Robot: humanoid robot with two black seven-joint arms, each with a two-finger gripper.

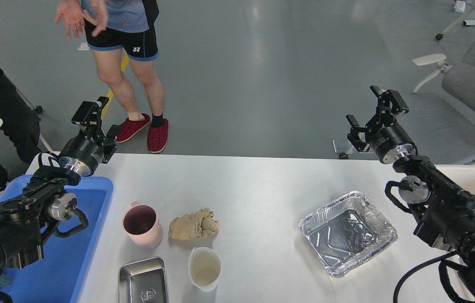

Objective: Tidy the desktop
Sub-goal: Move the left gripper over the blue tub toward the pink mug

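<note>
While the bench [262, 189] fills the lower half of the view with a pink cup [142, 225], crumpled paper [194, 225] and foil tray [348, 233] uncleared, both tools, left [98, 120] and right [374, 115], hover spread and empty beyond its far edge; a careless reach could topple the cup.

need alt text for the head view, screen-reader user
Two black robot arms hover with open claws, left claw and right claw, at the far edge of a white desktop. On it: pink cup, crumpled brown paper, white cup, steel tray, foil pan; a blue bin sits left.
</note>
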